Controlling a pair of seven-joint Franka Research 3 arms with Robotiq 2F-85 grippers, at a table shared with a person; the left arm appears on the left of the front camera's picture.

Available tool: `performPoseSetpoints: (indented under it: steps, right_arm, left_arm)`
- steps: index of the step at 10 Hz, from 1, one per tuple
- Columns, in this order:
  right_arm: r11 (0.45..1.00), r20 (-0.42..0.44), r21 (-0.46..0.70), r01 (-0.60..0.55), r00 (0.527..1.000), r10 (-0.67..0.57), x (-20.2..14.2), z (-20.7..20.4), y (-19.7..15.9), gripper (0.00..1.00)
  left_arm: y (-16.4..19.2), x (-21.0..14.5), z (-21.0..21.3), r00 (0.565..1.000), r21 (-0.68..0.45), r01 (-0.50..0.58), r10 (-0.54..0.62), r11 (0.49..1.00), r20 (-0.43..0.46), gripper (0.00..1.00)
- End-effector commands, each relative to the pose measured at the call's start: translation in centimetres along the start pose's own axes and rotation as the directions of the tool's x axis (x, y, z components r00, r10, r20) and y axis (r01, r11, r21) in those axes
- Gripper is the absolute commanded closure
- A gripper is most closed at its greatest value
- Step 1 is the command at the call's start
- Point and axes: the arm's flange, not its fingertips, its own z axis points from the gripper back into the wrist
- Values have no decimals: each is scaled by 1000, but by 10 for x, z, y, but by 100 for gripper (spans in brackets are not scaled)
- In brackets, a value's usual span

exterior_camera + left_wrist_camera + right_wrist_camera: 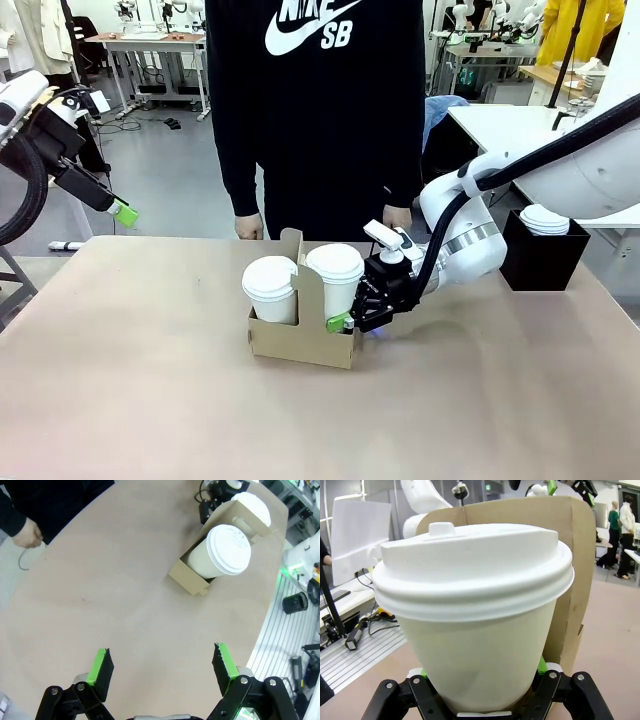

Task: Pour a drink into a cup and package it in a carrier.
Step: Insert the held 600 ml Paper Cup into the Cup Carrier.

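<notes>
A brown cardboard carrier (300,342) stands mid-table with two white lidded cups in its slots. My right gripper (346,316) reaches in from the right and is shut on the right-hand cup (335,278), low on its side. In the right wrist view that cup (480,625) sits between the green-padded fingers, with the carrier's handle panel (575,580) behind it. The other cup (270,290) stands on the left of the handle. My left gripper (122,212) hangs open, high above the table's left edge, holding nothing. The drink is hidden under the lids.
A person in a black top (320,100) stands at the far side, one hand (250,228) at the table's edge. A black box holding white lids (545,250) sits at the right. Bare tabletop (125,610) lies under the left gripper (162,667).
</notes>
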Motion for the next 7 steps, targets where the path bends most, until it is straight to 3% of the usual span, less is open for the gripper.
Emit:
performPoseSetpoints:
  steps: [1,2,3,7]
  right_arm:
    - [999,-34,27,-44,998,45,-4,1,-3,20]
    - [999,-40,22,-49,998,50,-4,2,-1,20]
    - [999,-49,5,-52,997,52,-4,6,0,0]
    - [998,-97,-40,-57,994,53,5,20,10,0]
  left_arm:
    - [-1,2,3,1000,3,-13,13,1000,-13,0]
    - [-1,2,3,1000,3,-13,13,1000,-13,0]
    - [-1,2,3,1000,3,-13,13,1000,-13,0]
    - [-1,2,3,1000,3,-13,13,1000,-13,0]
